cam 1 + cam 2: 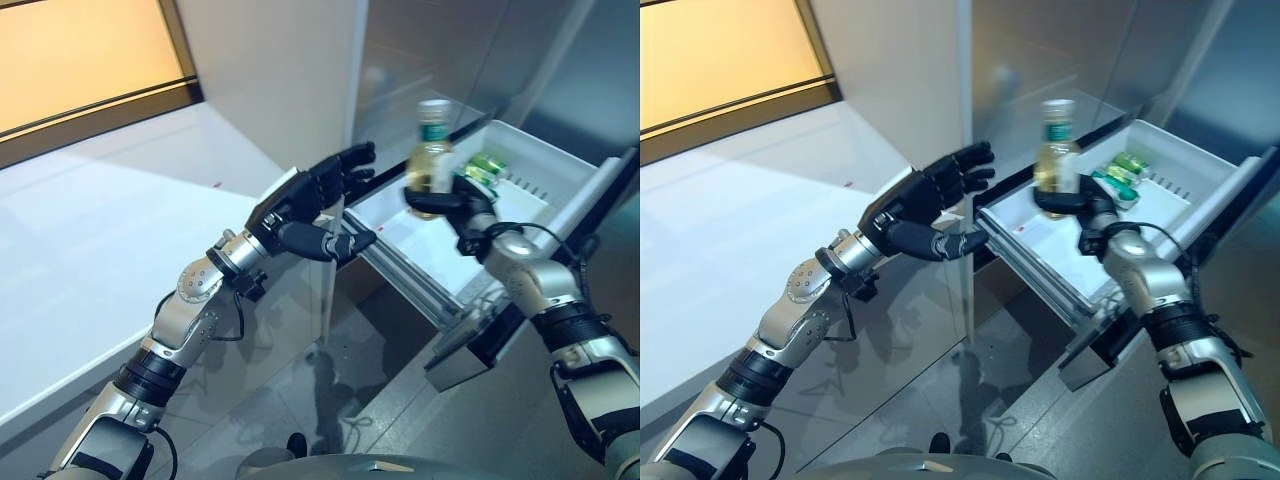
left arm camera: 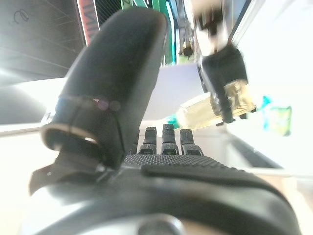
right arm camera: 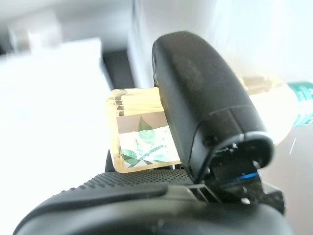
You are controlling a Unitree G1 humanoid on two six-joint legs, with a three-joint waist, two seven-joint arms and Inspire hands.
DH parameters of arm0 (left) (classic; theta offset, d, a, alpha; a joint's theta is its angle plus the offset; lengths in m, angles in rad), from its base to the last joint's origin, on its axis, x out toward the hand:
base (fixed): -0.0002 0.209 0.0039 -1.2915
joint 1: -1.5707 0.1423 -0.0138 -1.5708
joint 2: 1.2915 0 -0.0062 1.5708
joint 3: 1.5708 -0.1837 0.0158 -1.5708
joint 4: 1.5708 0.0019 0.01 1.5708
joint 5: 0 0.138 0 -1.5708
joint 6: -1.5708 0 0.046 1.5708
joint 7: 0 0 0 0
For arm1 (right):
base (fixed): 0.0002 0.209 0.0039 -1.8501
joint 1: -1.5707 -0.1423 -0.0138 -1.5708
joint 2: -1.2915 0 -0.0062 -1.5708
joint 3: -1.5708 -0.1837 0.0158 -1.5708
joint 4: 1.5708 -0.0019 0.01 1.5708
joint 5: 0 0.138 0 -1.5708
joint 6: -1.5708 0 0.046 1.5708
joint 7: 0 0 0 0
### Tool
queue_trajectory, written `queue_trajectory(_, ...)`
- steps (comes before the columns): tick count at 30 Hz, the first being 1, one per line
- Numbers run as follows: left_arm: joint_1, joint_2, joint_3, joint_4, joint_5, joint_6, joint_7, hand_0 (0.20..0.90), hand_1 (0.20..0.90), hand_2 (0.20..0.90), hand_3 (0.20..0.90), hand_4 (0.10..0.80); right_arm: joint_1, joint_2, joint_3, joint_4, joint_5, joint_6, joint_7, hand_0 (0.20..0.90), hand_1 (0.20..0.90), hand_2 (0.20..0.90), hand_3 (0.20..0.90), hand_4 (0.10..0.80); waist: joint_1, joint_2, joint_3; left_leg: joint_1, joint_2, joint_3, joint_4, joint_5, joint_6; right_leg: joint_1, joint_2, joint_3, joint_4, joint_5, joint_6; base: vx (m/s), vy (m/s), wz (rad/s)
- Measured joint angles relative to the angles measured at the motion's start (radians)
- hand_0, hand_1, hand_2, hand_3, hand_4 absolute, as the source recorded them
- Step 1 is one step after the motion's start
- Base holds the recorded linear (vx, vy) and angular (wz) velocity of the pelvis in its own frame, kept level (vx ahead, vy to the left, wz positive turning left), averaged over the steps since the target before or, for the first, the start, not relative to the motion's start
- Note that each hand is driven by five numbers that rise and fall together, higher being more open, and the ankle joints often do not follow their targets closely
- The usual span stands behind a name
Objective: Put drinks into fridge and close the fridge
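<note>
My right hand [image 1: 462, 205] is shut on a pale yellow drink bottle [image 1: 431, 155] with a green label and holds it upright over the white fridge drawer [image 1: 540, 160], which is pulled out. The right wrist view shows the bottle [image 3: 142, 132] clamped under the thumb. A green drink [image 1: 485, 168] lies inside the drawer toward its back. My left hand [image 1: 310, 200] hangs open beside the drawer's near left corner, fingers spread, touching nothing. The bottle [image 2: 215, 105] also appears past that hand in the left wrist view.
A white counter [image 1: 110, 220] runs along the left beneath an orange-lit window. The grey fridge front [image 1: 470, 45] rises behind the drawer. A dark panel [image 1: 470, 350] hangs below the drawer's near end, above the grey floor.
</note>
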Motion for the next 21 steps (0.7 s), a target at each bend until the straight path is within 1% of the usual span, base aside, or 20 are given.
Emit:
queue_trajectory(2, 0.066, 0.015, 0.004, 0.004, -0.051, 0.091, -0.025, 0.9, 0.9, 0.9, 0.9, 0.8, 0.0, -0.029, -0.033, 0.077, 0.009, 0.0, -0.019, 0.3, 0.3, 0.3, 0.2, 0.1, 0.004, 0.011, 0.007, -0.002, -0.004, -0.005, 0.0, 0.001, 0.001, 0.001, -0.004, -0.007, 0.0, -0.001, 0.002, 0.056, 0.026, 0.03)
queue_trajectory(4, 0.126, 0.023, 0.003, 0.013, -0.081, 0.166, -0.057, 0.9, 0.9, 0.9, 0.9, 0.8, 0.0, -0.038, -0.048, 0.12, 0.009, 0.0, -0.018, 0.3, 0.3, 0.3, 0.2, 0.1, -0.005, 0.02, 0.011, -0.003, -0.005, -0.015, 0.0, 0.001, 0.001, 0.003, -0.004, -0.02, 0.0, -0.002, 0.004, 0.083, 0.033, 0.09)
queue_trajectory(6, 0.192, 0.024, -0.003, 0.015, -0.083, 0.216, -0.082, 0.9, 0.9, 0.9, 0.9, 0.8, 0.0, -0.042, -0.054, 0.161, 0.007, 0.0, -0.019, 0.3, 0.3, 0.3, 0.2, 0.1, -0.006, 0.028, 0.015, -0.005, -0.004, -0.023, 0.0, 0.002, 0.001, 0.004, -0.003, -0.027, 0.0, -0.002, 0.004, 0.058, 0.045, 0.13)
queue_trajectory(10, 0.247, 0.025, -0.02, 0.057, -0.084, 0.235, -0.087, 0.9, 0.9, 0.9, 0.9, 0.8, -0.002, -0.058, -0.055, 0.235, -0.025, -0.012, -0.004, 0.3, 0.3, 0.3, 0.2, 0.1, 0.011, 0.051, 0.029, -0.004, -0.005, -0.052, -0.001, 0.012, -0.002, 0.018, -0.003, -0.061, 0.0, -0.003, 0.004, 0.059, 0.027, 0.25)
queue_trajectory(15, 0.307, 0.029, -0.031, 0.128, -0.083, 0.26, -0.085, 0.9, 0.9, 0.9, 0.9, 0.8, -0.004, -0.065, -0.055, 0.361, -0.135, -0.011, 0.024, 0.3, 0.3, 0.3, 0.2, 0.1, 0.052, 0.079, 0.036, -0.022, -0.015, -0.093, -0.004, 0.031, -0.001, 0.018, -0.008, -0.107, 0.0, -0.006, 0.006, 0.045, 0.008, 0.3)
queue_trajectory(18, 0.333, 0.029, -0.056, 0.191, -0.071, 0.273, -0.067, 0.9, 0.9, 0.9, 0.9, 0.8, -0.004, -0.065, -0.057, 0.41, -0.187, -0.012, 0.056, 0.3, 0.3, 0.3, 0.2, 0.1, 0.065, 0.087, 0.036, -0.038, -0.019, -0.101, -0.004, 0.035, -0.003, 0.005, -0.011, -0.112, 0.0, -0.006, 0.006, -0.016, -0.006, 0.15)
queue_trajectory(21, 0.343, 0.02, -0.107, 0.363, -0.011, 0.281, -0.006, 0.9, 0.9, 0.9, 0.9, 0.8, -0.014, -0.077, -0.057, 0.433, -0.268, -0.002, 0.092, 0.3, 0.3, 0.3, 0.2, 0.1, 0.066, 0.085, 0.037, -0.071, -0.025, -0.123, 0.0, 0.051, 0.003, -0.02, -0.013, -0.133, 0.0, -0.005, 0.006, -0.089, -0.045, 0.19)
